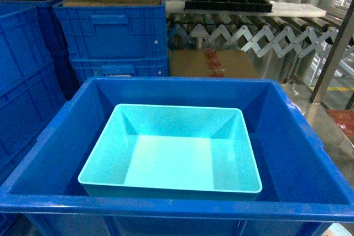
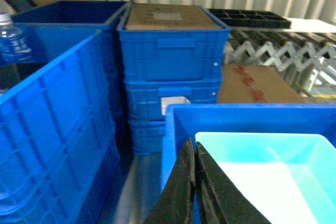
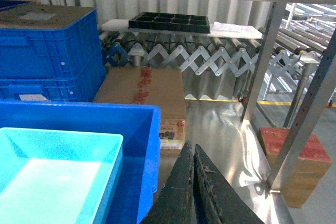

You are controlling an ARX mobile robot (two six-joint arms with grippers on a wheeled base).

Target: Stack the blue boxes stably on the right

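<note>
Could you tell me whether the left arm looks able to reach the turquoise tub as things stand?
Probably yes. The turquoise tub sits open-topped inside the large blue bin, nothing over it. The left end effector, shut and empty, is held back in front of the bin; only the bin's wall needs clearing.

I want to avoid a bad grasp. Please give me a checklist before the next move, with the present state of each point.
1. Turquoise tub inside the big blue bin: ok.
2. Tub empty: ok.
3. Tub upright, rim free: ok.
4. Left gripper empty, shut: ok.
5. Right gripper empty, shut, outside the bin: ok.
6. Second tub to stack on: cannot tell, none in view.
</note>
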